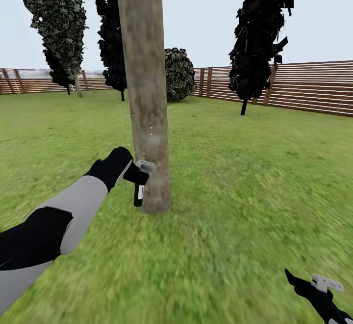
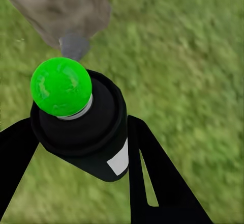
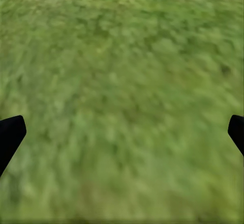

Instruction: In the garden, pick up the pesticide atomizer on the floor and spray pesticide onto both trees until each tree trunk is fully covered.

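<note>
One pesticide atomizer in left jaws beside one tree trunk.

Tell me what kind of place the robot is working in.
Most likely a fenced garden or backyard: a wide grass lawn, a slatted wooden fence around it, and trees, including the thick tree trunk close ahead.

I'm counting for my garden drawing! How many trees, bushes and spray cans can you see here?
Thick grey-brown tree trunk: 1
Dark narrow trees: 3
Round bush: 1
Spray can, held in the left gripper: 1
Total: 6
</note>
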Robot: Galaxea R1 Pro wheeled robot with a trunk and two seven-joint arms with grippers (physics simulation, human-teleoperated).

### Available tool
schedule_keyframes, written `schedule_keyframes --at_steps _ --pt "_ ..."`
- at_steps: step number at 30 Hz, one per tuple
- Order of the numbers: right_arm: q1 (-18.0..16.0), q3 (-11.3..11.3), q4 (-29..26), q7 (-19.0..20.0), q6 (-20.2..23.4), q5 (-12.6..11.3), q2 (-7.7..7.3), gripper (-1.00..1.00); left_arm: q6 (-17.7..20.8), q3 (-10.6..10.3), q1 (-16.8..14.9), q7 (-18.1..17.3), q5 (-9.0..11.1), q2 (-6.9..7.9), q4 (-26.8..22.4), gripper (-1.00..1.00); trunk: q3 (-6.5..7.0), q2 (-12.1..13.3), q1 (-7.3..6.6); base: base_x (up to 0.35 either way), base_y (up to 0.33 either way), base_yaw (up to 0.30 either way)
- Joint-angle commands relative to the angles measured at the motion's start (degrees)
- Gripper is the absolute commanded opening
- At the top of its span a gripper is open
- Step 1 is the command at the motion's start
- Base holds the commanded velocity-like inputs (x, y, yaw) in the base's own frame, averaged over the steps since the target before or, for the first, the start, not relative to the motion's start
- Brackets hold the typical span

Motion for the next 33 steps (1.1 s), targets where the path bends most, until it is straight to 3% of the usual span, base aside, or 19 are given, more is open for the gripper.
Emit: schedule_keyframes --at_steps 1,12,19,22,27,31,33 --pt "0.0 -0.4 0.1 0.5 -0.1 -0.2 -0.01 1.00 0.1 -0.2 0.0 -0.6 -0.6 0.06 -0.1 -1.00 -0.06 0.0 -0.01 0.000 0.000 0.000" --pt "0.0 -0.4 0.1 0.5 -0.1 -0.2 -0.01 1.00 0.2 -0.1 -0.4 -0.5 -0.6 1.48 -3.9 -1.00 -0.06 0.0 -0.01 0.000 0.000 0.000" --pt "0.0 -0.4 0.1 0.5 -0.1 -0.2 -0.01 1.00 -0.1 -0.1 -2.1 -0.5 -0.6 6.00 -5.5 -1.00 -0.06 0.0 -0.01 0.000 0.000 0.000" --pt "0.0 -0.4 0.1 0.5 -0.1 -0.2 -0.01 1.00 -1.4 -0.2 -1.7 -0.4 -0.4 6.75 -5.3 -1.00 -0.06 0.0 -0.01 0.000 0.000 0.000" --pt "0.0 -0.4 0.1 0.5 -0.1 -0.2 -0.01 1.00 -7.0 -0.3 2.4 -0.3 -0.2 6.65 -4.0 -1.00 -0.06 0.0 -0.01 0.000 0.000 0.000" --pt "0.0 -0.4 0.1 0.5 -0.1 -0.2 -0.01 1.00 -8.6 -0.3 4.9 -0.3 -0.2 6.61 -3.7 -1.00 -0.06 0.0 -0.01 0.000 0.000 0.000" --pt "0.0 -0.4 0.1 0.5 -0.1 -0.2 -0.01 1.00 -11.9 -0.3 6.7 -0.2 -0.2 6.65 -2.8 -1.00 -0.06 0.0 -0.01 0.000 0.000 0.000"
